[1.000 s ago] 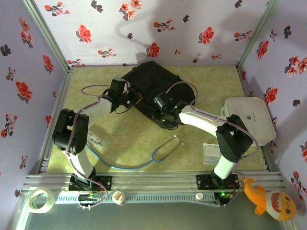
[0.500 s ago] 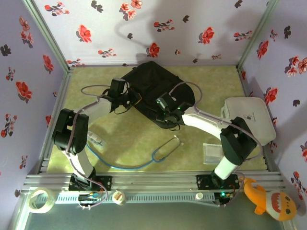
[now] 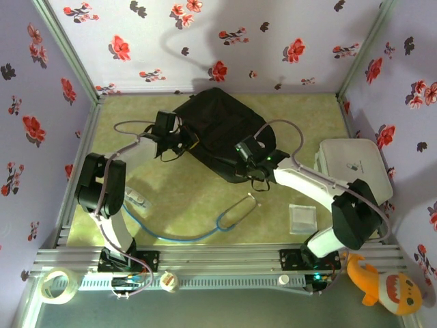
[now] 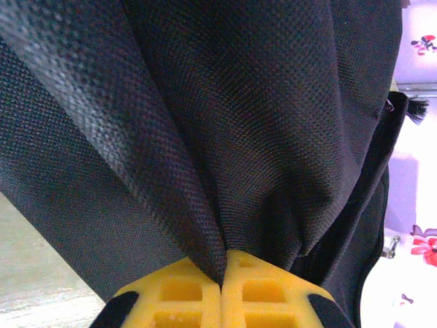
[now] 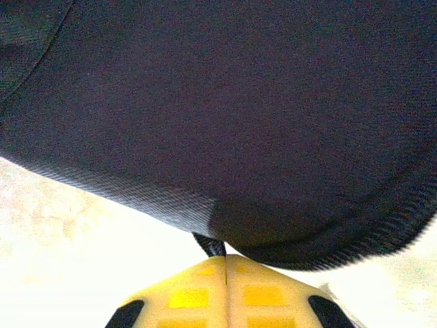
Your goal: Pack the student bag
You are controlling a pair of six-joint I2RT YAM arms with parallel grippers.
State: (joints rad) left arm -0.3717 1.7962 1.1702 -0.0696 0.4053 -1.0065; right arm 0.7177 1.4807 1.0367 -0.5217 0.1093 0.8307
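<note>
The student bag (image 3: 218,123) is a large black fabric backpack lying at the back middle of the table. My left gripper (image 3: 183,141) is at its left edge, shut on a pinched fold of the bag's fabric (image 4: 205,225), which rises in pleats from between the yellow fingertips (image 4: 184,287). My right gripper (image 3: 249,167) is at the bag's near right edge. In the right wrist view it (image 5: 225,258) is shut on a thin black strap (image 5: 208,244) that hangs under the bag's rim (image 5: 328,246).
A stethoscope (image 3: 235,210) with a blue tube lies in front of the bag. A clear packet (image 3: 302,217) lies near the right arm. A white rounded board (image 3: 355,167) sits at the right wall. Floral walls enclose three sides.
The right gripper has closed on the strap and moved right along the bag's near edge. The left gripper has kept its hold and barely moved.
</note>
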